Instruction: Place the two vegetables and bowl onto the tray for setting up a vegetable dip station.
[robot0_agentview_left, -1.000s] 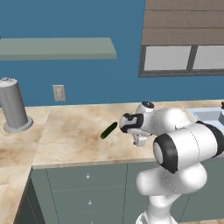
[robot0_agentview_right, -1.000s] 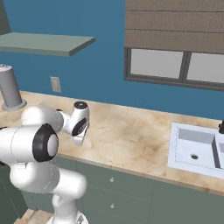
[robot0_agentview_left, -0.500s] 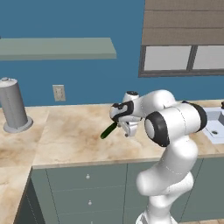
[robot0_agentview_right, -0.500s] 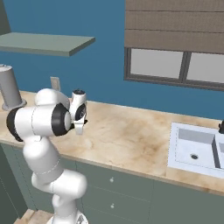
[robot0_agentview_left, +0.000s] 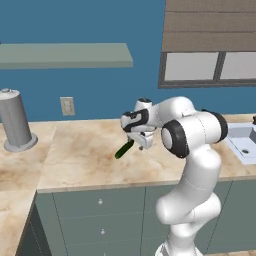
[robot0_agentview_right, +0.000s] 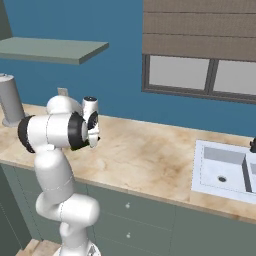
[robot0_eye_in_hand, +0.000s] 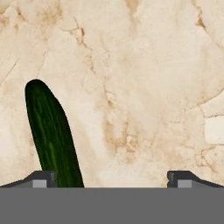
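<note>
A dark green elongated vegetable (robot0_agentview_left: 124, 149) lies on the beige marble counter (robot0_agentview_left: 85, 150). In the hand view this vegetable (robot0_eye_in_hand: 52, 135) runs up from the left fingertip (robot0_eye_in_hand: 40, 178), lying just inside it. My gripper (robot0_agentview_left: 139, 142) hovers just above and to the right of the vegetable, pointing down, jaws open and wide, holding nothing. The hand view shows the gripper (robot0_eye_in_hand: 113, 178) over the counter and the vegetable. In the right base view the gripper (robot0_agentview_right: 93, 131) sits behind the arm's elbow. The carrot, the bowl and the tray are out of view.
A grey metal canister (robot0_agentview_left: 16, 120) stands at the counter's far left by a wall outlet (robot0_agentview_left: 66, 106). A white sink (robot0_agentview_right: 227, 170) is set into the counter at the right. A shelf (robot0_agentview_left: 65, 54) hangs above, and a window (robot0_agentview_left: 210, 65) is behind.
The arm has swung left across the counter, bringing the open gripper from right of the green vegetable to just above it. The vegetable has not moved.
</note>
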